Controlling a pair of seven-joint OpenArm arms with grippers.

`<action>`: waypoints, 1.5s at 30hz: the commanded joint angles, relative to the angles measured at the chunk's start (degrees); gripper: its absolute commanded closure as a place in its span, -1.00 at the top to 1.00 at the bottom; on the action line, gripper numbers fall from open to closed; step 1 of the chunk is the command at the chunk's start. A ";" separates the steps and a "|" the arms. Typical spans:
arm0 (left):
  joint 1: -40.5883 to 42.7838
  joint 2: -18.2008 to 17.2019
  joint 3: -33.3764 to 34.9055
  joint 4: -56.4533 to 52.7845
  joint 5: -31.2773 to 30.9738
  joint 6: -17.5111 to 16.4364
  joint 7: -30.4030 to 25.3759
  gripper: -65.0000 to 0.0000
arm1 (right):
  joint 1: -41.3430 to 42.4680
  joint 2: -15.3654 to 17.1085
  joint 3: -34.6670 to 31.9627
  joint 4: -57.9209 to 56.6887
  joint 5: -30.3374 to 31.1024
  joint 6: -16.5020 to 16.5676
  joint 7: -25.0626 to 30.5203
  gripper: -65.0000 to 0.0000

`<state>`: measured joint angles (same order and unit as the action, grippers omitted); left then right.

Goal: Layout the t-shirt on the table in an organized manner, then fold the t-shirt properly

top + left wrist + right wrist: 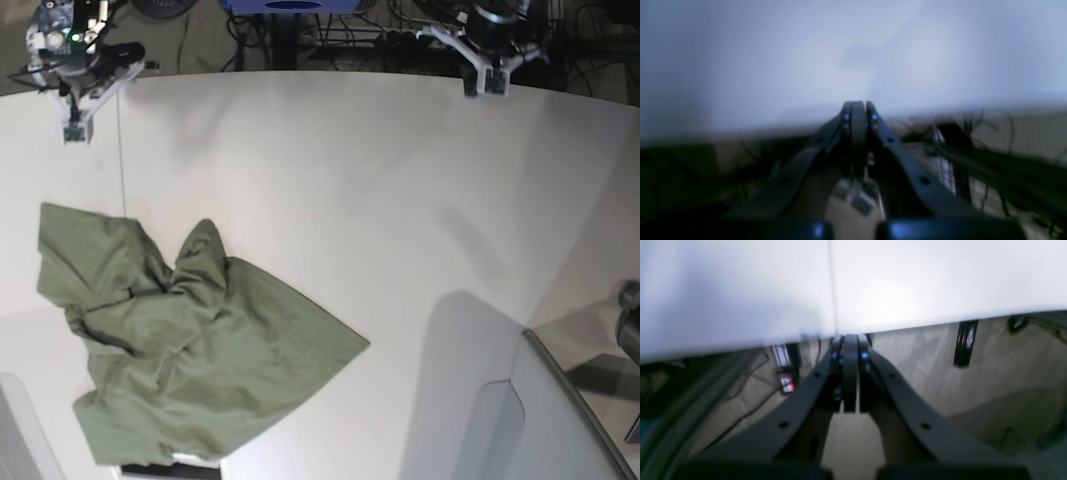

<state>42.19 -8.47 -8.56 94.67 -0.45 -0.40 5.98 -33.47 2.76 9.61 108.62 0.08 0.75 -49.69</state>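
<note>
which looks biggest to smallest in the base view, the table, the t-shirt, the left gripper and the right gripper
1. the table, fills most of the view
2. the t-shirt, crumpled at the lower left
3. the left gripper and the right gripper: both small at the far edge and look about alike, so no ranking between them

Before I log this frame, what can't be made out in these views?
- Crumpled olive-green cotton t-shirt: in the base view all of it is in the frame; collar and sleeves are lost in folds. Neither wrist view shows it.
- Left wrist view: motion blur smears everything beyond the left gripper; the background is unreadable.
- Right wrist view: only the smooth white table edge, floor, cables and other gear show beyond the right gripper.
</note>
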 commanded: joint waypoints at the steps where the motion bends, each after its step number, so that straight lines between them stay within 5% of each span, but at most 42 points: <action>1: 0.13 -0.19 -0.45 4.10 -0.04 0.36 0.57 -1.00 | 2.31 0.36 1.34 1.23 -0.03 -0.09 1.12 -0.99; 4: -4.88 0.16 0.25 10.78 -0.12 0.36 7.96 -1.00 | 8.64 -0.52 5.56 1.23 1.37 5.44 1.12 -0.99; 8: -15.07 2.45 -0.10 12.27 -4.08 0.27 20.09 -1.00 | 16.81 -2.81 17.25 1.14 12.80 18.37 -0.02 -0.85; 11: -19.56 2.27 0.25 12.10 -9.53 0.27 24.92 -1.00 | 22.44 -3.51 24.90 0.70 19.57 22.76 -5.30 -0.24; 14: -21.32 2.18 0.25 12.01 -12.08 0.27 25.01 -1.00 | 26.31 -3.51 28.42 -0.44 20.63 23.38 -9.17 0.38; 16: -21.84 2.18 0.25 11.66 -12.08 0.27 25.01 -0.99 | 28.68 -3.42 30.53 -3.34 20.63 23.38 -9.17 0.55; 21: -22.46 0.07 0.34 7.17 -12.17 0.27 24.92 -0.97 | 36.95 2.29 35.62 -24.00 20.63 23.55 -6.88 0.52; 27: -22.02 -1.60 -0.19 2.07 -12.52 0.27 24.84 -0.97 | 41.52 9.50 35.27 -44.57 20.71 23.64 2.53 0.52; 38: -22.19 -1.51 -0.37 0.67 -12.61 0.27 24.84 -0.94 | 48.81 12.22 35.27 -62.33 20.71 23.64 8.77 0.51; 41: -22.28 -1.51 -0.37 1.02 -12.61 0.27 24.84 -0.93 | 49.08 12.05 35.27 -62.42 20.71 23.64 8.77 0.22; 45: -22.46 -1.42 -0.37 1.11 -12.61 0.27 24.84 -0.93 | 49.08 12.05 35.71 -62.42 20.71 23.64 8.77 -0.59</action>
<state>20.01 -9.54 -8.69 94.61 -12.95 -0.03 31.97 14.41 13.63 45.10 45.60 19.99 24.01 -41.65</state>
